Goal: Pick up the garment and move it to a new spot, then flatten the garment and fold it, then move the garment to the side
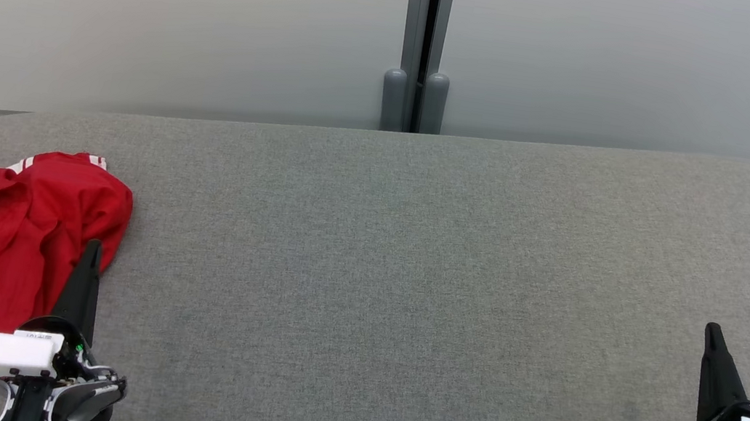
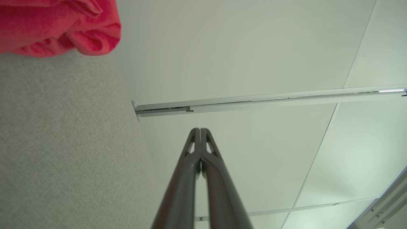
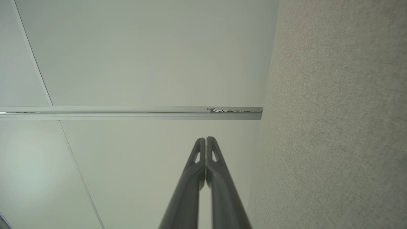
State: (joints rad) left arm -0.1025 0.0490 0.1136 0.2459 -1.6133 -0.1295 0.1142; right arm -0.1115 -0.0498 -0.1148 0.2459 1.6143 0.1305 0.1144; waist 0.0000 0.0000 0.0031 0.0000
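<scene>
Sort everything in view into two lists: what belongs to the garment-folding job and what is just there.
Belongs to the job:
red garment, crumpled at the surface's left end
left gripper, shut
right gripper, shut
grey fabric surface

Just there:
pale wall panels
grey post between them

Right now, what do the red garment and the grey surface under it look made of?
Crumpled red garment with white stripes: soft matte cloth, likely knit, judging by loose folds. Grey rounded surface: probably upholstery fabric, matte, with a fine speckled weave.
</scene>
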